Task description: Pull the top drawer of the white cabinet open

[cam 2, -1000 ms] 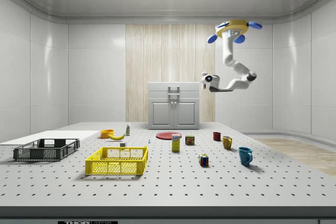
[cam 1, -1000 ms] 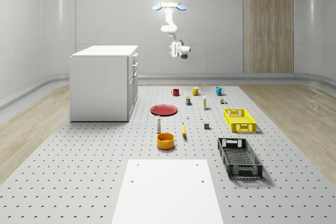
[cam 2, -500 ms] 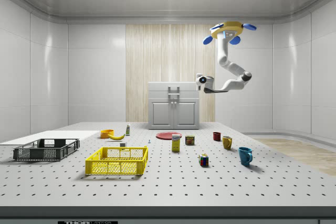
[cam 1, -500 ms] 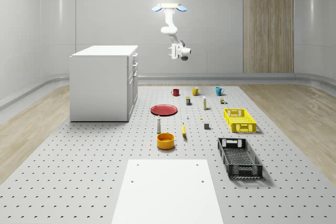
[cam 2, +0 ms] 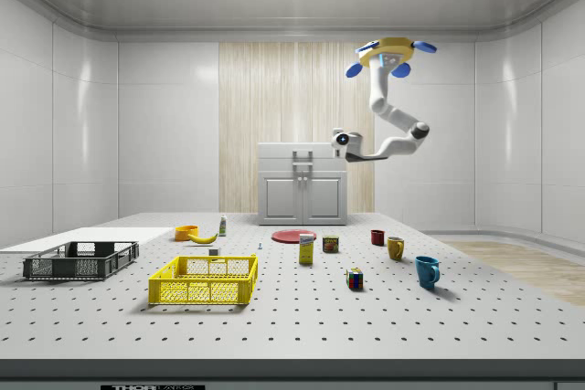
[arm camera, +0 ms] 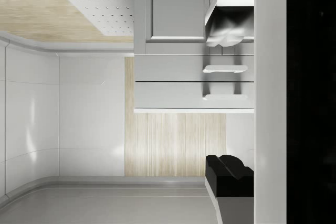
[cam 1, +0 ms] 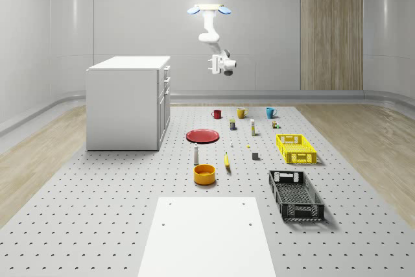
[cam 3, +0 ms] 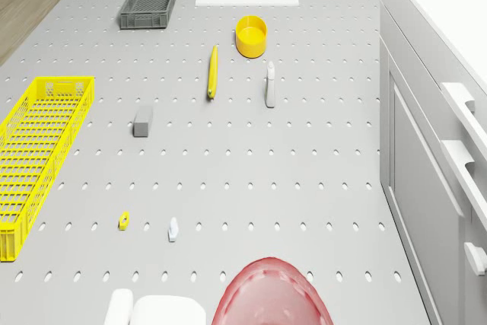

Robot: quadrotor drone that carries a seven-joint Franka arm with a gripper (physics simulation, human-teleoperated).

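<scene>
The white cabinet (cam 1: 126,105) stands at the whole-scene view's left, its drawer front facing right. Its top drawer (cam 1: 167,71) is closed, with a bar handle (cam 2: 303,155) that also appears in the wrist view (arm camera: 224,97) and the drone view (cam 3: 466,106). The drone (cam 1: 209,10) hovers high above the table's far end, in front of the cabinet's drawer face. Its arm hangs down and bends toward the cabinet. The gripper (cam 1: 211,64) points at the drawer face at about top-drawer height, well apart from the handle, and is also seen in the side view (cam 2: 337,140).
On the table (cam 1: 97,212) in front of the cabinet lie a red plate (cam 1: 203,135), red, yellow and blue mugs (cam 1: 241,113), a banana (cam 1: 227,160), an orange bowl (cam 1: 204,174), a yellow crate (cam 1: 296,148) and a black crate (cam 1: 296,195). A second drawer handle (arm camera: 224,69) sits below the top one.
The drone and arm have drifted toward the cabinet: in the side view both moved left, and the gripper now overlaps the cabinet's upper right corner. The cabinet and table objects are unchanged.
</scene>
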